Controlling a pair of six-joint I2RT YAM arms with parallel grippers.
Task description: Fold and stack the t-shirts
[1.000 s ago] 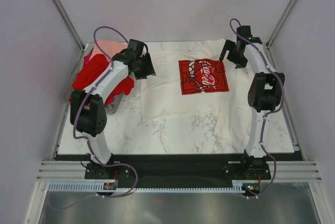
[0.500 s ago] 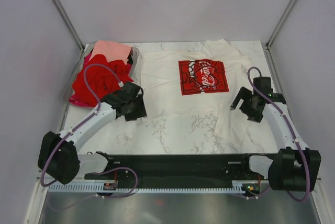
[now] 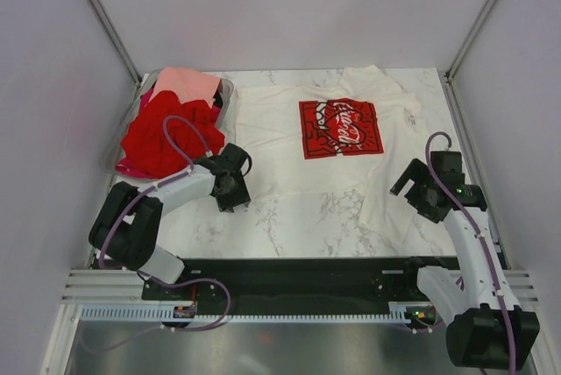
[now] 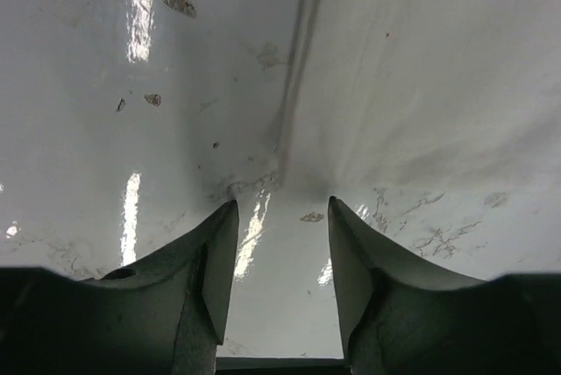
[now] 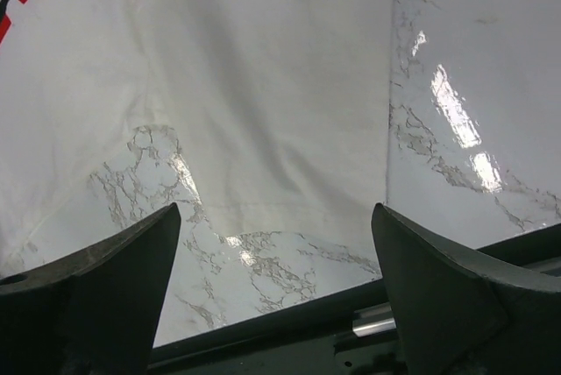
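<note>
The cream-white t-shirt [image 3: 298,173] lies spread flat on the marble table, its red square print [image 3: 340,128] facing up. My left gripper [image 3: 235,193] hovers low at the shirt's near left corner, open. In the left wrist view the left gripper [image 4: 280,207] has only bare marble between its fingers, and the shirt's edge [image 4: 294,121] runs away just ahead. My right gripper [image 3: 410,189] stands wide open over the near right corner. In the right wrist view the right gripper [image 5: 273,217] frames the shirt's hem [image 5: 289,204]. Red tees [image 3: 162,134] and a salmon-pink one [image 3: 184,84] are heaped at the far left.
The heap of tees sits in a clear plastic bin [image 3: 227,95] at the table's far left corner. The table's black front rail [image 3: 298,270] runs just on the near side of both grippers. Grey walls close in the sides and back.
Both arms have drawn back from the table's far side to the near side. The left gripper went from beside the bin to the shirt's near left corner, the right to its near right hem.
</note>
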